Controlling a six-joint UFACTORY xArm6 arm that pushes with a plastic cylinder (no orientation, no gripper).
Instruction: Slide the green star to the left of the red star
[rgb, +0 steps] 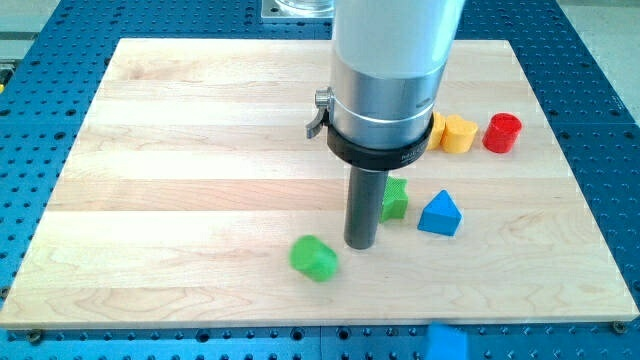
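Observation:
My tip (360, 245) rests on the wooden board (180, 180), just below the middle. A green block (396, 199) sits right behind the rod on its right side, partly hidden, so I cannot make out its shape. A second green block (314, 258), rounded and blurred, lies just left of and below my tip, a small gap apart. No red star shows in this view. The arm's wide body hides the board behind it.
A blue triangular block (440, 214) lies right of the hidden green block. At the right of the board's upper half stand a yellow block (458, 133), an orange-yellow block (436, 128) half hidden by the arm, and a red cylinder (502, 132).

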